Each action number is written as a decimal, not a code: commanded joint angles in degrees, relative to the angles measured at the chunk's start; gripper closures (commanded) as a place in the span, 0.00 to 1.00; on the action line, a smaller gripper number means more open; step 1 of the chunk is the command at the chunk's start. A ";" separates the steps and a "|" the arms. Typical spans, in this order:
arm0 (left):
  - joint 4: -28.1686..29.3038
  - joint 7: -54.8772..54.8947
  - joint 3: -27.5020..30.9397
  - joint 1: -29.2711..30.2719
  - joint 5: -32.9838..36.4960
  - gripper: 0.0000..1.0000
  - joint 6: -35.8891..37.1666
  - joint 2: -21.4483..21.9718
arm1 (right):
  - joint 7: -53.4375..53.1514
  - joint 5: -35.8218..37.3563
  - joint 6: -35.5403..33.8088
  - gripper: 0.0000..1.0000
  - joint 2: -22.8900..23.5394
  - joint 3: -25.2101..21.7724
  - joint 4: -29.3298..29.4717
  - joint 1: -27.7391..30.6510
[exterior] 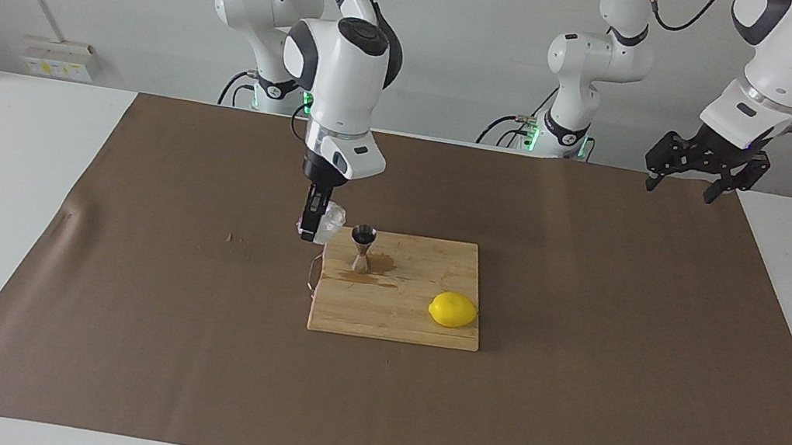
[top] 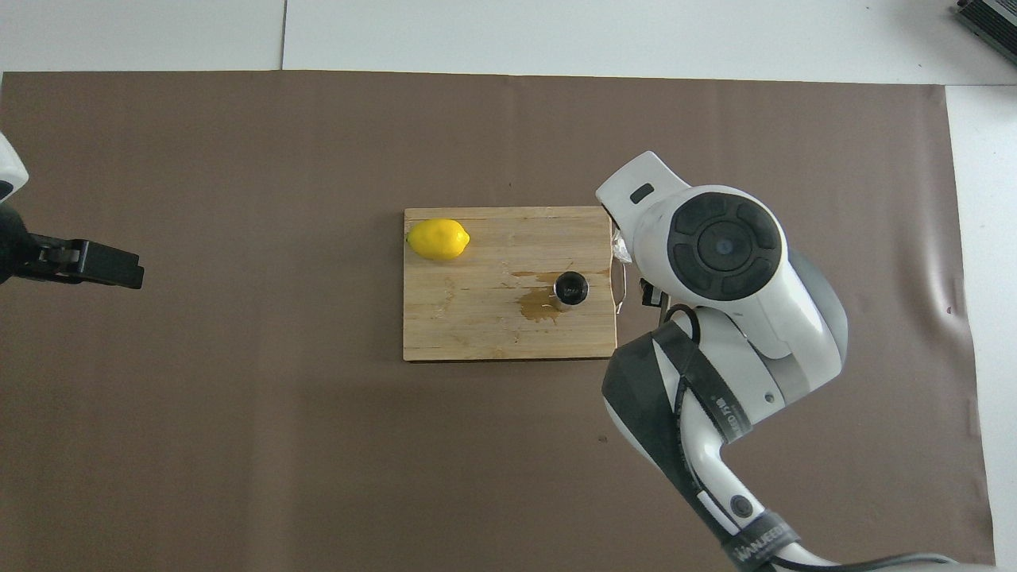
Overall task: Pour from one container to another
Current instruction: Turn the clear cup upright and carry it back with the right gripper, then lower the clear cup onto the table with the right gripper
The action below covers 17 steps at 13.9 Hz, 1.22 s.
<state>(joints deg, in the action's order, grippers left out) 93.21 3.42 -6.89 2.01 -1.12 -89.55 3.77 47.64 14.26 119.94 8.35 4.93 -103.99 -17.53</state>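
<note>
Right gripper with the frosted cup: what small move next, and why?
Probably lower the small frosted clear cup onto the brown mat and release. The right gripper holds it clear of the steel hourglass jigger, roughly upright, beside the wooden board; brown liquid already wets the board.

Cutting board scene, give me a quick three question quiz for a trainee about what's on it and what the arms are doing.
1. True or false: the lemon lies on the cutting board.
2. What does the right gripper hold?
A. cup
B. jigger
C. nothing
3. Fill in: the brown puddle lies at the foot of the ____.

Key: 1 true. 2 A. 3 jigger. The left gripper waits open at its own end of the table.
</note>
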 commanded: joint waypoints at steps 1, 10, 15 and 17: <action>1.53 -0.17 -0.14 0.36 0.51 0.00 -0.36 1.50 | -2.02 -6.49 -1.38 1.00 -0.09 0.61 0.37 5.12; 1.62 -0.17 -0.14 0.36 0.51 0.00 -0.36 1.50 | 17.63 -16.28 -1.64 1.00 0.00 0.61 -6.04 16.55; 1.53 -0.17 -0.14 0.36 0.59 0.00 -0.36 1.50 | 36.80 -16.37 2.83 1.00 0.00 0.61 -12.45 20.34; 1.53 -0.17 -0.14 0.36 0.51 0.00 -0.36 1.50 | 39.88 -17.50 5.11 1.00 0.35 0.61 -15.34 20.60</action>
<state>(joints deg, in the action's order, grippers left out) 93.22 3.42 -6.89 2.01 -1.12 -89.55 3.77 83.37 -1.02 122.19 9.13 4.74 -115.99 2.08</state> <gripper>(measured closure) 0.000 0.502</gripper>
